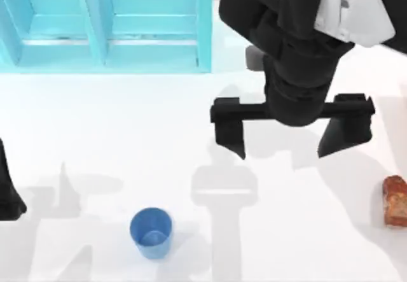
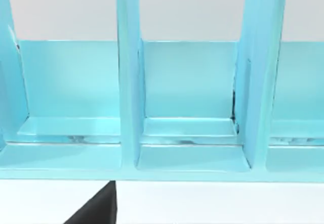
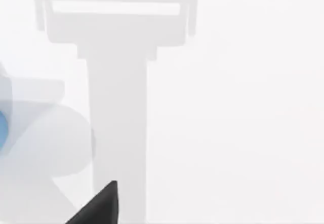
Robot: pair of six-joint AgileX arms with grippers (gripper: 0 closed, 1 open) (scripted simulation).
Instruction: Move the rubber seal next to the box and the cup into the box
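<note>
— Where's the right gripper (image 1: 292, 135) now?

— Up over the open table (image 1: 127, 135), right of the middle, in front of the light blue box (image 1: 108, 46). Its two black fingers are spread wide and there's nothing between them.

— And the things it's after?

— Both untouched, as far as I can judge. The rubber seal (image 1: 395, 200), that red-brown block with orange mottling, stands at the table's right edge, well away from the box. The blue cup (image 1: 151, 232) stands upright near the front, left of centre, also well apart from the box. You can catch a sliver of that cup (image 3: 2, 128) at the edge of the right wrist view.

— So which step is this?

— I'd call it the very start: neither object has been picked up, and the arm looks poised between them. The seal is the nearer one, so my guess is the next move means swinging out toward the right edge, dropping the open fingers around the block and closing on its narrow sides.

— And the left gripper (image 1: 9, 193)?

— Parked at the left edge of the table. I can't tell how its fingers stand. Its wrist camera looks straight at the box's (image 2: 192, 153) divided compartments.

— Any writing or brand marks?

— None that I can make out on the box, cup or seal.
</note>
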